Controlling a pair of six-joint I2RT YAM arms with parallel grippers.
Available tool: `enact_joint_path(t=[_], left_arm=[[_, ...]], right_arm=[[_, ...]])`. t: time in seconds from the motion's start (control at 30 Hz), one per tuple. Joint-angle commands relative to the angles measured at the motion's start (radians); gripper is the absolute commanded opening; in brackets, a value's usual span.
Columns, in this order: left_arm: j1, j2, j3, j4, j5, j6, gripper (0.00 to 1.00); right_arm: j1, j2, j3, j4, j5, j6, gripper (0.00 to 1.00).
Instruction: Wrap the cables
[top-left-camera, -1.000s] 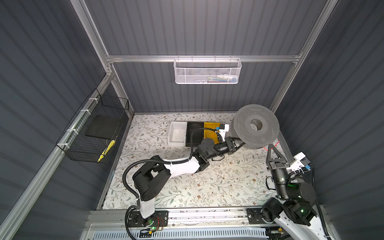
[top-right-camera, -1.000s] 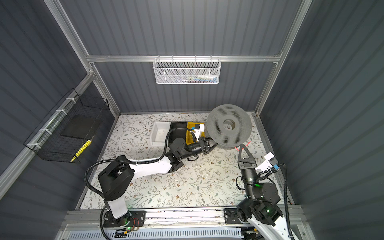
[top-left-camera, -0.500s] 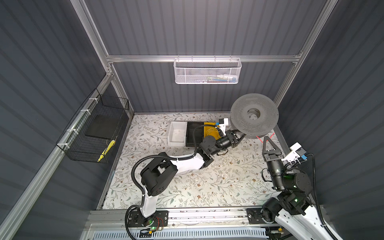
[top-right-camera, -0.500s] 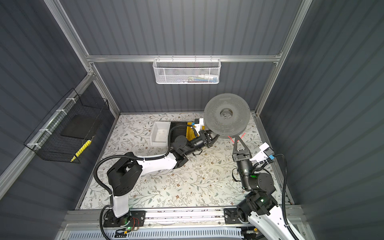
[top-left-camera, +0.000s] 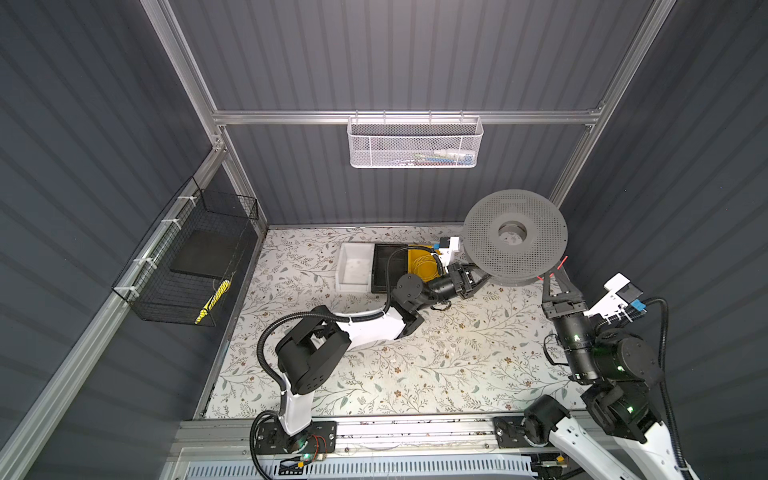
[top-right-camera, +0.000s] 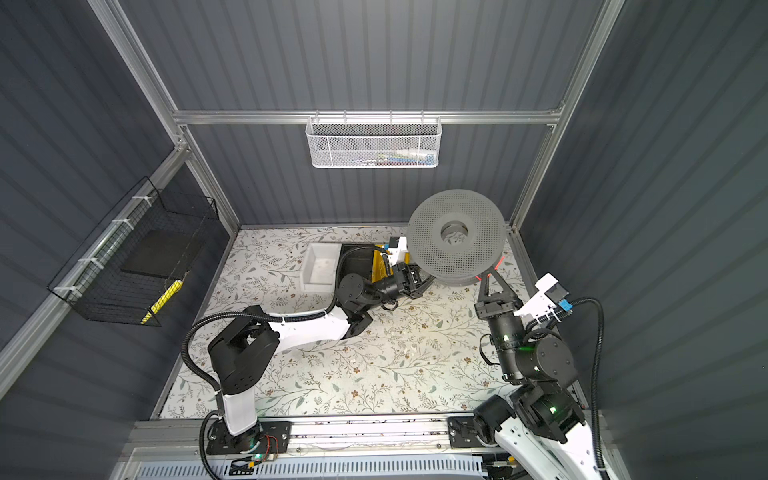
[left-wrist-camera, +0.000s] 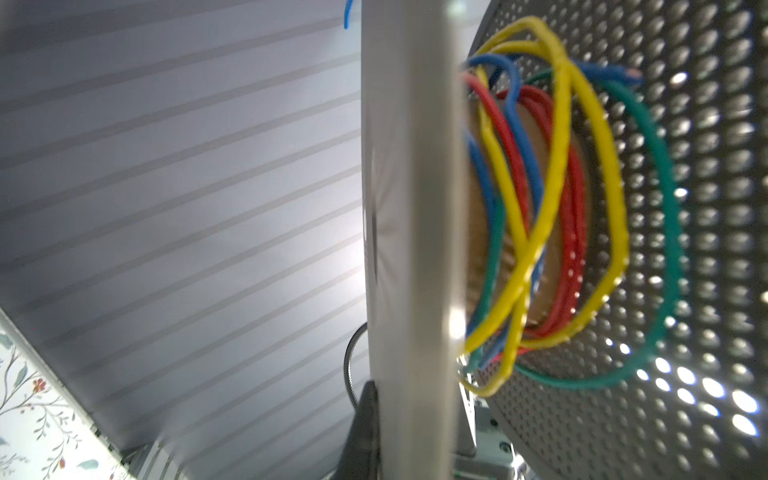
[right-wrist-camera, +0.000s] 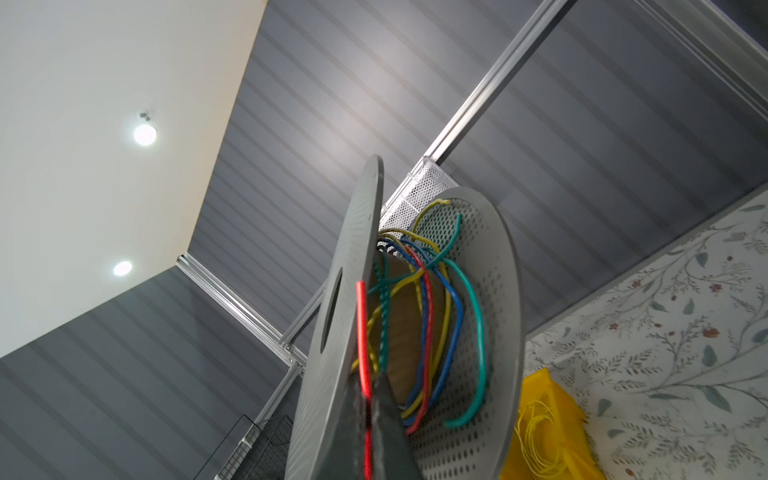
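Grey perforated spool (top-left-camera: 515, 237) is hanging raised over the table's (top-left-camera: 415, 353) far right corner in both top views. The left gripper (top-left-camera: 473, 281) is clamping its lower flange, and the right gripper (top-left-camera: 552, 277) is pinching the red cable (top-left-camera: 562, 262) beside the rim.

Left wrist view: cables (left-wrist-camera: 557, 166) in yellow, red, blue and green are looping loosely between the flanges.

Right wrist view: closed fingers (right-wrist-camera: 395, 440) are gripping the red cable near its free end.

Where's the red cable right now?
The red cable is pinched in the right gripper against the grey spool's rim in the right wrist view; in a top view it peeks out at the spool's edge, far right.
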Motion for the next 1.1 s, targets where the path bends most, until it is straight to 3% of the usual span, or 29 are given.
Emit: enact_joint_path(t=[0.0, 0.2, 0.33, 0.4, 0.57, 0.77, 0.9, 1.07], left_arm=[[0.112, -0.108, 0.029, 0.242, -0.095, -0.044, 0.0], [0.117, -0.137, 0.068, 0.242, 0.148, -0.05, 0.0], [0.117, -0.147, 0.103, 0.242, 0.307, -0.06, 0.0], [0.118, -0.157, 0.103, 0.242, 0.355, -0.061, 0.0], [0.138, -0.187, 0.097, 0.242, 0.447, -0.074, 0.0], [0.186, -0.232, 0.046, 0.24, 0.556, -0.09, 0.0], [0.193, -0.253, 0.025, 0.183, 0.64, -0.063, 0.0], [0.197, -0.312, 0.019, -0.062, 0.689, 0.149, 0.0]], right_arm=[[-0.029, -0.02, 0.097, -0.039, 0.139, -0.033, 0.0], [-0.032, 0.106, 0.291, -0.166, 0.031, -0.09, 0.0], [-0.052, 0.22, 0.452, -0.279, -0.116, -0.097, 0.0], [-0.078, 0.296, 0.542, -0.343, -0.239, -0.089, 0.0], [-0.225, 0.539, 0.772, -0.484, -0.672, -0.027, 0.0], [-0.328, 0.646, 0.872, -0.517, -0.924, -0.066, 0.0], [-0.407, 0.682, 0.861, -0.467, -1.115, -0.026, 0.0], [-0.527, 0.651, 0.635, -0.134, -1.269, 0.238, 0.0]])
